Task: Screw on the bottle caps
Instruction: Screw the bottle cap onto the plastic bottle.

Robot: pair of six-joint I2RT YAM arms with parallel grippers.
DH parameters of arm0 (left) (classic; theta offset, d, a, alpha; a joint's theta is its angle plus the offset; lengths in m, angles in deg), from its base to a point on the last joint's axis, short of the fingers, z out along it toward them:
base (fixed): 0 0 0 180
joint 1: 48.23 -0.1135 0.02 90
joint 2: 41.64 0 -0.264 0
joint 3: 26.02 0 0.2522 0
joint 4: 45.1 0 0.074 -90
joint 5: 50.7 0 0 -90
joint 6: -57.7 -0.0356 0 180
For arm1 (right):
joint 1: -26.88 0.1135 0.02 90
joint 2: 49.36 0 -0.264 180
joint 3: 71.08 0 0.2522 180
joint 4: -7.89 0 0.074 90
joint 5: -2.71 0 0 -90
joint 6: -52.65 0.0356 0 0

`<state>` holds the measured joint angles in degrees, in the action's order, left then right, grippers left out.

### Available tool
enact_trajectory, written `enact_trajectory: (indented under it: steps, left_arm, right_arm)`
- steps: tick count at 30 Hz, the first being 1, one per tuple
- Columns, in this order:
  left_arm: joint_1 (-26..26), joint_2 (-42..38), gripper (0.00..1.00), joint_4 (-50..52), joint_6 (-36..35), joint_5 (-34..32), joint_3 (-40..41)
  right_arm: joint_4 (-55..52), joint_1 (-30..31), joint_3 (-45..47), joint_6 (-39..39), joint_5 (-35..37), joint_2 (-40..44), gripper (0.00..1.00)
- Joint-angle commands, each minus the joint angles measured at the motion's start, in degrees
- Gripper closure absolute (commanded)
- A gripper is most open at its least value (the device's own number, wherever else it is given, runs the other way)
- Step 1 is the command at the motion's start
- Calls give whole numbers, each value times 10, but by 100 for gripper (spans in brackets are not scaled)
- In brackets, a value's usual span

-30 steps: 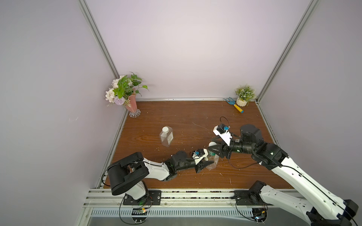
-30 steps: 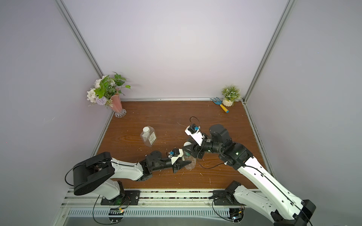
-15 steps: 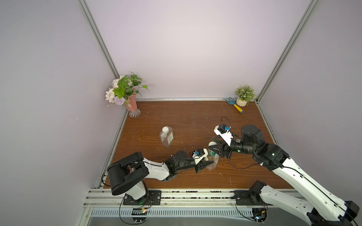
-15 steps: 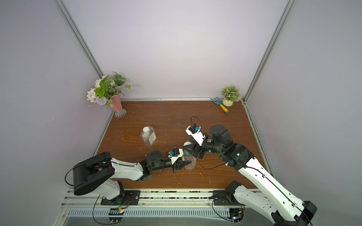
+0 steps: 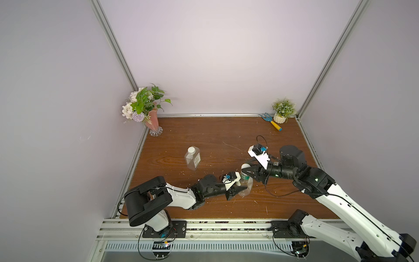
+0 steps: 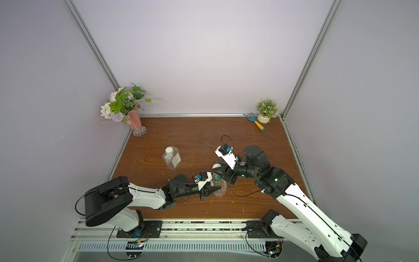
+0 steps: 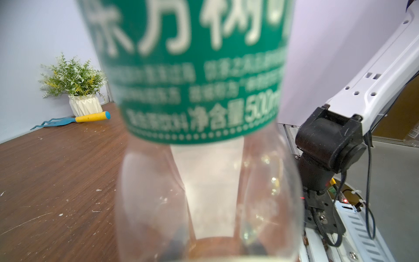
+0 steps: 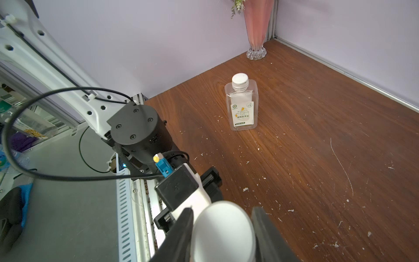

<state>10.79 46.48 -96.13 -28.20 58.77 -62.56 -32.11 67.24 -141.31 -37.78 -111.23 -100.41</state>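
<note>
Square bottle (image 5: 192, 160), at ten o'clock, capped. Left gripper (image 5: 240, 189) clamps round bottle (image 5: 247, 187); right gripper (image 5: 249, 172) pinches its cap (image 8: 223, 226); tightening apparently remains.

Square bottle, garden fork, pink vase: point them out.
square bottle (image 5: 196, 159), in a top view, label
garden fork (image 5: 275, 124), in a top view, yellow handle
pink vase (image 5: 152, 120), in a top view, body
</note>
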Motion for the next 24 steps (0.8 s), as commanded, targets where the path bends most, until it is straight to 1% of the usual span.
enact_trajectory:
  steps: [1, 11, 15, 18, 24]
  left_arm:
    - [-6, -15, 95, -9, -5, -19, -14]
    - [-6, -41, 96, -9, -9, -80, -4]
    - [-6, -53, 96, -9, -12, -109, -3]
    - [-5, -60, 95, -9, -12, -134, -4]
    - [-5, -62, 95, -9, -13, -185, -11]
  right_arm:
    - [21, -4, 12, 15, 9, 9, 61]
    - [35, -2, 38, 33, 30, 16, 63]
    - [57, -1, 53, 53, 46, 24, 68]
    - [69, 2, 65, 67, 54, 26, 68]
    - [96, 22, 88, 107, 125, 24, 69]
